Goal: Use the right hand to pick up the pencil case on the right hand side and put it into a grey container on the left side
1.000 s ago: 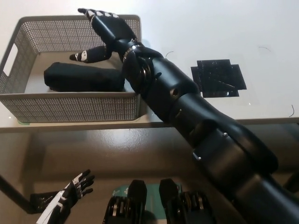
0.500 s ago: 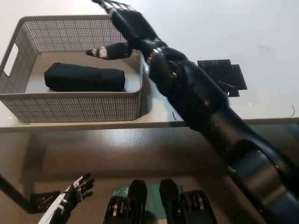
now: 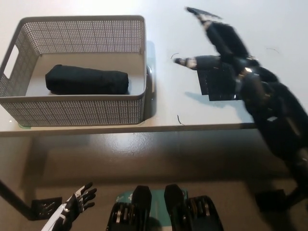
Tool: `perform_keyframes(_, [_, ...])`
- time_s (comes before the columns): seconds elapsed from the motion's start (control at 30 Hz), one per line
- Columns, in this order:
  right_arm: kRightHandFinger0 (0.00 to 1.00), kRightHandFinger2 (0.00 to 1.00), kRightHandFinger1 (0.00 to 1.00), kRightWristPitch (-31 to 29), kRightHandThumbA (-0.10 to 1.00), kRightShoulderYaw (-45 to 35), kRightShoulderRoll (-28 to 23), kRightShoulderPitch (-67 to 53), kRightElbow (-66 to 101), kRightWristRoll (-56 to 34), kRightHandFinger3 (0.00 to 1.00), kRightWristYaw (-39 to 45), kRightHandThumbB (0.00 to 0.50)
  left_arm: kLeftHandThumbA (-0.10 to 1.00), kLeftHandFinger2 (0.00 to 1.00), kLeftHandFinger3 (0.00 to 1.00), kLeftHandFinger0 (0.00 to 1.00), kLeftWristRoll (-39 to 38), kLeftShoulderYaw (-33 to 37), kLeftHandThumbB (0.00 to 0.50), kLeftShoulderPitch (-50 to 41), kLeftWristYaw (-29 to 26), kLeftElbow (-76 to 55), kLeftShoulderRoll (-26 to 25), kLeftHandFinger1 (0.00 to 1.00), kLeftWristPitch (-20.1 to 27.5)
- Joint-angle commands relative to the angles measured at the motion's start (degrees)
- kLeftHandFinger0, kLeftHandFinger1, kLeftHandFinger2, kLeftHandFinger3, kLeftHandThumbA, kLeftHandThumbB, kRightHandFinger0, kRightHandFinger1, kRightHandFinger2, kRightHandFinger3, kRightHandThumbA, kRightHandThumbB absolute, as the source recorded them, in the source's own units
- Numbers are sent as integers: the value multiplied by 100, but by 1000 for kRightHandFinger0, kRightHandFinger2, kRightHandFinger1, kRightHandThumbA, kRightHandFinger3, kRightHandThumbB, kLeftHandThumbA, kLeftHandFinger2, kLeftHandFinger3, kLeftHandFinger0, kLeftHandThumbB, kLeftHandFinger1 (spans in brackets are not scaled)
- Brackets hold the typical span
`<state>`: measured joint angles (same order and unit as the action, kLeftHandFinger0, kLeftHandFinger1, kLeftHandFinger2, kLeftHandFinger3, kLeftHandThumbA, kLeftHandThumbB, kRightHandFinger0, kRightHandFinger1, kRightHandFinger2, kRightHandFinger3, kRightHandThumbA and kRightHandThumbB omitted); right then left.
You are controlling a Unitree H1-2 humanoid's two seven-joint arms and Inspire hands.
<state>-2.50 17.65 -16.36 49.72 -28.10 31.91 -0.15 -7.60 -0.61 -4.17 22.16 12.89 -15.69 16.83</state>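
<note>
Over the table's right side, the black right hand [image 3: 219, 41] is swinging away empty with fingers spread, leaving the pencil case [image 3: 87, 80] lying inside the grey container [image 3: 72, 111], so delivery looks done, while the white left hand [image 3: 72, 209] is resting low, open.

Head view — steeply down, table [image 3: 96, 9] edge

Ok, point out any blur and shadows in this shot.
Head view: the black right hand and its arm are smeared by motion blur; the grey perforated plastic container and black fabric pencil case look sharp; the container casts a soft shadow on the white table to its right.
</note>
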Motion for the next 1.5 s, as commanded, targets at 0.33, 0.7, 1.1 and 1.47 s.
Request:
perform_keyframes(0.33, [1000, 1000, 1000, -175, 1000, -1592, -253, -2290, 2709, -2407, 1000, 502, 381, 1000, 1000, 1000, 1000, -212, -58, 434, -20, 70, 75, -92, 1000, 142])
perform_keyframes(0.7, [1000, 1000, 1000, -1315, 1000, -1478, 905, -4042, 2393, -3318, 1000, 473, 340, 1000, 1000, 1000, 1000, -265, -82, 447, -60, 79, -69, -133, 1000, -75])
perform_keyframes(1.1, [1000, 1000, 1000, -2145, 1000, -1577, 1217, -4832, 1086, -3716, 1000, 905, 305, 1000, 1000, 1000, 1000, -280, -138, 429, 32, 47, 27, -127, 1000, 88])
perform_keyframes(1.47, [1000, 1000, 1000, -2403, 1000, -1713, 1156, -4739, 265, -3896, 1000, 1054, 291, 1000, 1000, 1000, 1000, -379, -158, 404, 78, 54, -73, -94, 1000, 69])
